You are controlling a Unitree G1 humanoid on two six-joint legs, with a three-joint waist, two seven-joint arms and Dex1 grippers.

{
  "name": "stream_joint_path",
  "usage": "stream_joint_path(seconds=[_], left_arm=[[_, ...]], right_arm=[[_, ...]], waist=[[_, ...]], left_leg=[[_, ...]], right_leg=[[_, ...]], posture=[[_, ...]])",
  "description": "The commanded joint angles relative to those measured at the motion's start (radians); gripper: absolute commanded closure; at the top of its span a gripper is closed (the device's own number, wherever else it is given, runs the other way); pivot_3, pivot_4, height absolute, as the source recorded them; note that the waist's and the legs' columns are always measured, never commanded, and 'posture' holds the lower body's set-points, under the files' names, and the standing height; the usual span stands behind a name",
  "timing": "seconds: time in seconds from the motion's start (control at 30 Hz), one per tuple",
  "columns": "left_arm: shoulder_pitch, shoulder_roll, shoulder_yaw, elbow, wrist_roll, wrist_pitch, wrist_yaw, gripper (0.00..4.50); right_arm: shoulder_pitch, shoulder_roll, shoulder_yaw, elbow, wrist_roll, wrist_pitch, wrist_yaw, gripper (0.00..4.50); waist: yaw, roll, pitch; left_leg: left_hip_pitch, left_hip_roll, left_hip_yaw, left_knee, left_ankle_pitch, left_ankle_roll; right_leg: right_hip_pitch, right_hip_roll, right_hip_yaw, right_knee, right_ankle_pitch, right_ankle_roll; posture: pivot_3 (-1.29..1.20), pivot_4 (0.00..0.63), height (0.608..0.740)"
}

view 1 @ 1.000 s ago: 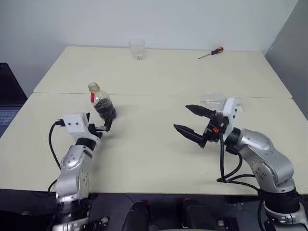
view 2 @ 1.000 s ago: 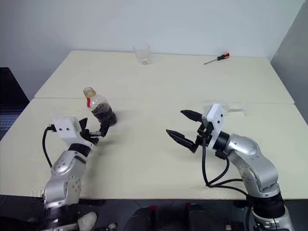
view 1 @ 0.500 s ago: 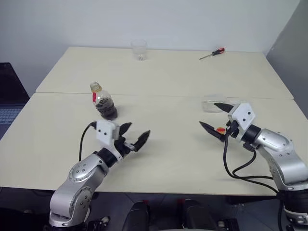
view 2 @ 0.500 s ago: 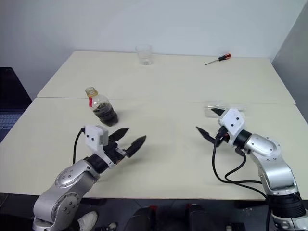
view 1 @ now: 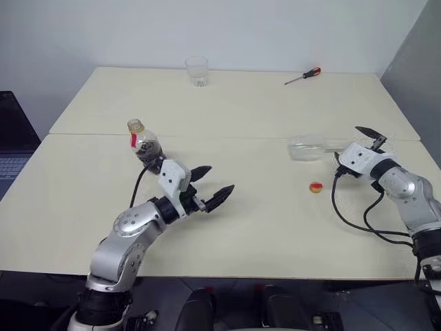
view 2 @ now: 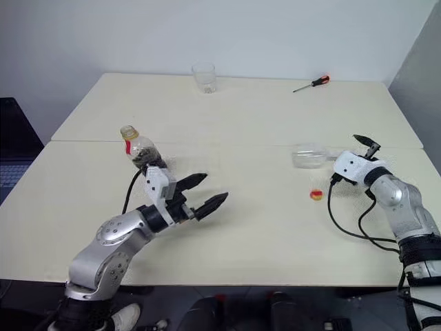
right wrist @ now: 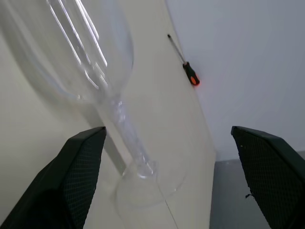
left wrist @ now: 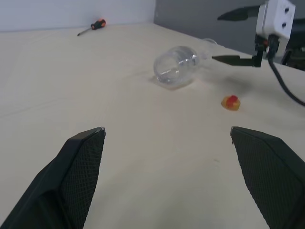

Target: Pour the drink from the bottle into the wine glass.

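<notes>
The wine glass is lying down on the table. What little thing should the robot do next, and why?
Probably close the right gripper on the stem of the wine glass and stand it up. The glass lies on its side on the table, so nothing can be poured into it yet. The right fingers are open on either side of the stem. The bottle stands upright with its cap off.

table [view 1: 227, 103]: bears all | bottle [view 1: 145, 145]: upright, near-left | left gripper [view 1: 212, 185]: just right of and nearer than bottle | wine glass [view 1: 311, 147]: on its side, right, foot toward right gripper [view 1: 365, 138] | cap [view 1: 315, 187]: in front of wine glass | tumbler [view 1: 197, 71]: far edge, centre | screwdriver [view 1: 302, 76]: far right
</notes>
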Motion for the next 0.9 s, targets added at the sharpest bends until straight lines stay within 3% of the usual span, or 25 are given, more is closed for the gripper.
stream_joint_path(seconds=[0.03,0.47,0.9], left_arm=[[-0.013,-0.017,-0.007,-0.004,0.019,-0.03,0.003,0.04],[-0.025,-0.067,-0.005,0.008,0.048,-0.037,0.03,0.04],[-0.012,-0.061,0.02,-0.02,0.034,-0.013,0.049,0.04]], right_arm=[[-0.042,-0.025,0.032,0.08,-0.073,-0.051,-0.07,0.0],[-0.254,0.079,0.151,0.402,-0.176,-0.086,-0.219,0.0],[-0.381,0.119,0.219,0.598,-0.202,-0.122,-0.264,0.0]], waist=[[0.0,0.0,0.0],[-0.004,0.0,0.0],[-0.004,0.0,0.0]], left_leg=[[0.0,0.0,0.0,0.0,0.0,0.0],[0.002,0.001,0.002,0.0,0.0,-0.001],[0.001,0.001,0.002,0.0,0.001,-0.003]], right_leg=[[0.0,0.0,0.0,0.0,0.0,0.0],[0.0,0.0,0.001,0.001,0.0,0.0],[0.0,0.0,0.001,0.001,0.0,0.0]], posture=[[0.0,0.15,0.74],[0.0,0.15,0.74],[0.0,0.15,0.74]])
